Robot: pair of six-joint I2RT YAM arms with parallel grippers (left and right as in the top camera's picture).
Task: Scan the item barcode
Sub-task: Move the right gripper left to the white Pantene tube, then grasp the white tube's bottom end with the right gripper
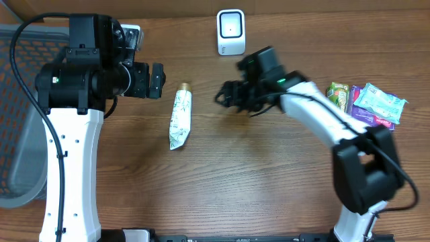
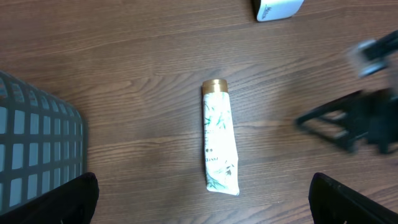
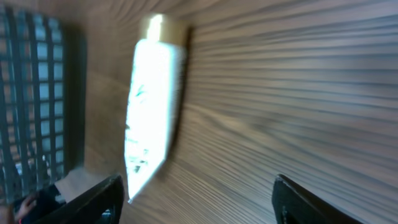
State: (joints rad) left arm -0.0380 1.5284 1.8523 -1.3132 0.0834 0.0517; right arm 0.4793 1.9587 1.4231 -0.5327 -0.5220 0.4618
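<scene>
The bench [image 1: 255, 175] is brown wood, and nearest on it lies the tube [image 1: 179, 117], the thing to be scanned. It lies flat by itself, with its flat end near us and its gold cap [image 1: 183, 87] pointing away. Nothing is touching it. I think it lies out in the middle so that either arm can reach it. The tube is white with green leaves drawn on it. There is tiny writing on it too, but it is too small to read, and I cannot see a barcode. A little further back are the two claws, one on each side of the tube. The left claw [image 1: 156, 80] is spread wide apart with nothing in it. It hangs just left of the cap. The right claw [image 1: 225, 97] is to the right of the tube and not touching it. Its fingers [image 3: 93, 200] stand apart with only bare wood between them, so it is holding nothing. Far off to the left is a grey basket [image 1: 17, 134], maybe for things that are done. Far off to the right is a pile of bright packets [image 1: 368, 104], maybe waiting their turn; their words are too small to read. Furthest back stands the white scanner [image 1: 230, 31], near the back edge, where a claw could hold the tube up to it. It has dark letters on its side, but I cannot read them.
</scene>
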